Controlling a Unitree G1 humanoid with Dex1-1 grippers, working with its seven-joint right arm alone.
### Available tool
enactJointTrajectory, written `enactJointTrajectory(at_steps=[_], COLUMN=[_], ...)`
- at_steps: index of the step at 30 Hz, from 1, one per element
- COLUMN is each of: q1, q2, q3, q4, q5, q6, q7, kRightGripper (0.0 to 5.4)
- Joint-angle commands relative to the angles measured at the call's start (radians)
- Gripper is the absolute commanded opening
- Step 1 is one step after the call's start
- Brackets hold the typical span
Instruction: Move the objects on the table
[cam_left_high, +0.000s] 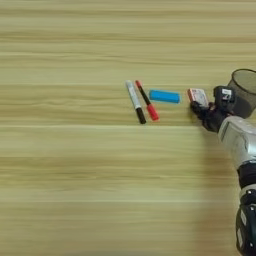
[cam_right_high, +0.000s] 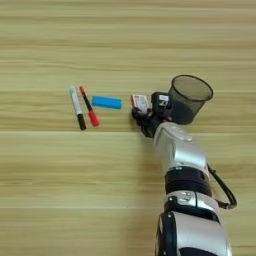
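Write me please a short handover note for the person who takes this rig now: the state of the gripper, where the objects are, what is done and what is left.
Right gripper: at the small white-and-red box, black fingers touching or around its near side; whether it is gripped cannot be told.
Objects, in a row on the table, from the robot's left: white marker with black cap, slim red marker beside it, blue oblong block, then the box. The dark mesh cup stands upright just right of the gripper.
Done: the arm has reached the box.
Left: the box is not yet lifted; both markers and the block lie untouched.
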Motion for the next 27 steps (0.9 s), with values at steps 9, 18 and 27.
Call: enactJointTrajectory(at_steps=[9, 18, 27], q1=[-0.055, -0.037, 0.010], q2=[-0.028, -0.018, 0.009], q3=[-0.002, -0.004, 0.033], q4=[-0.014, -0.095, -0.334], q5=[0.007, 0.018, 0.022], q6=[-0.016, -0.005, 0.069], q7=[0.004, 0.003, -0.006], kRightGripper=[2.10, 2.17, 2.25])
